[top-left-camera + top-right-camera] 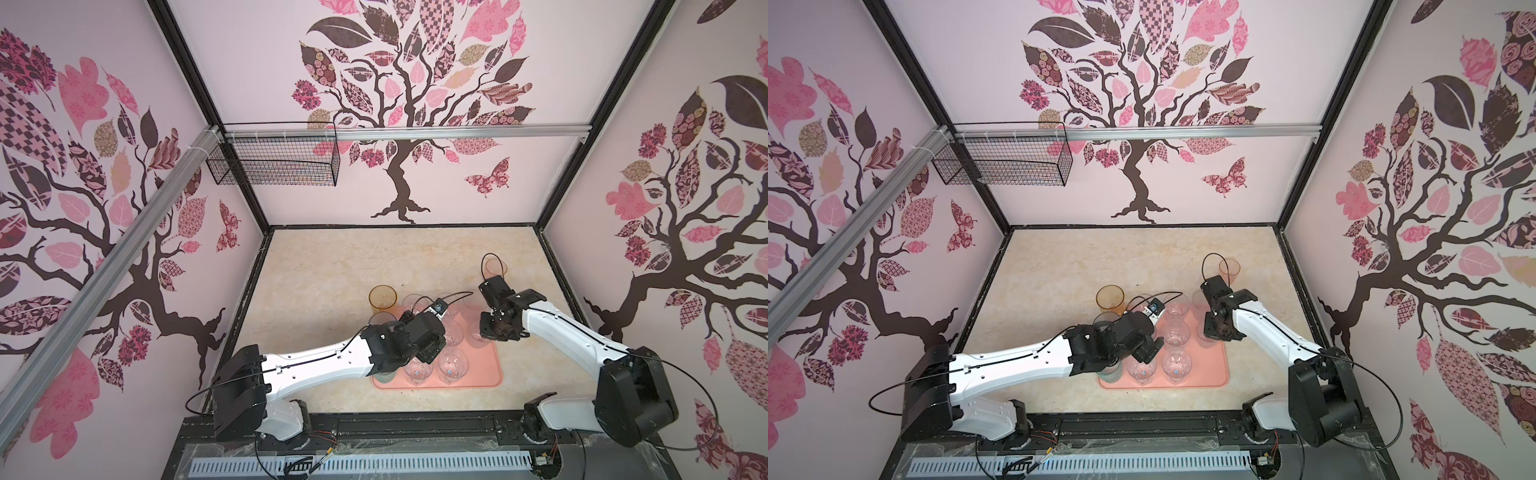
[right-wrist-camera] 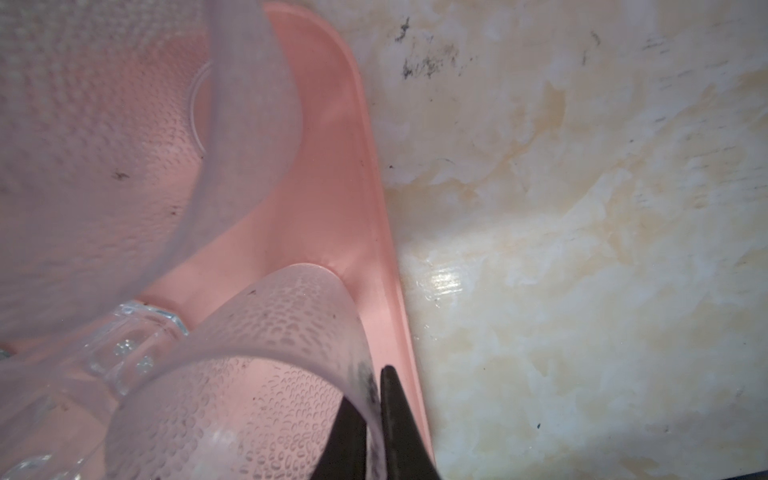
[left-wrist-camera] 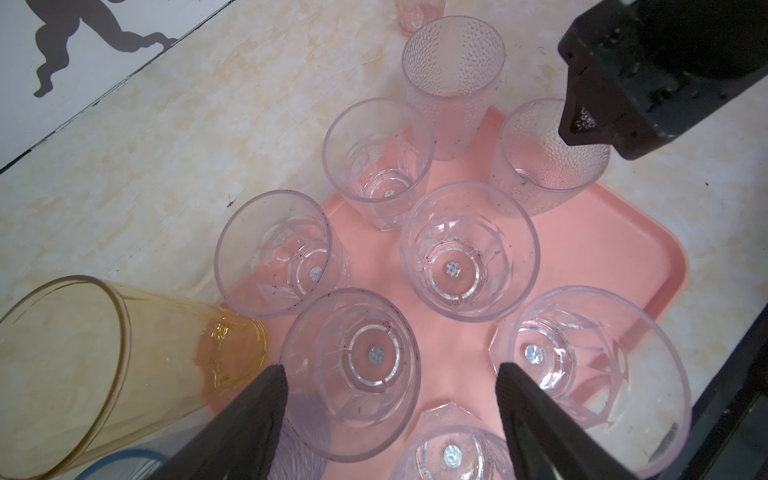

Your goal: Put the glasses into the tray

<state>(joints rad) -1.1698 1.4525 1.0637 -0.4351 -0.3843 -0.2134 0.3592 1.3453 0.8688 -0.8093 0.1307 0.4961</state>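
Pinching dimpled glass (image 2: 249,374) by its wall with right gripper (image 2: 370,386), jaws almost shut, one finger inside and one outside: probably to hold the thin wall upright with the base just inside the rim of tray (image 2: 332,166). Hovering left gripper (image 3: 390,370) over clear glasses (image 3: 469,253) on tray, jaws wide, gripping nothing. Amber glass (image 1: 382,297) is on tray; leaving pink glass (image 1: 494,266) well apart on table (image 1: 332,266), not yet placed.

White arm links (image 1: 316,365), blk joints (image 1: 636,399), cables (image 1: 186,404), fingers (image 3: 249,424).
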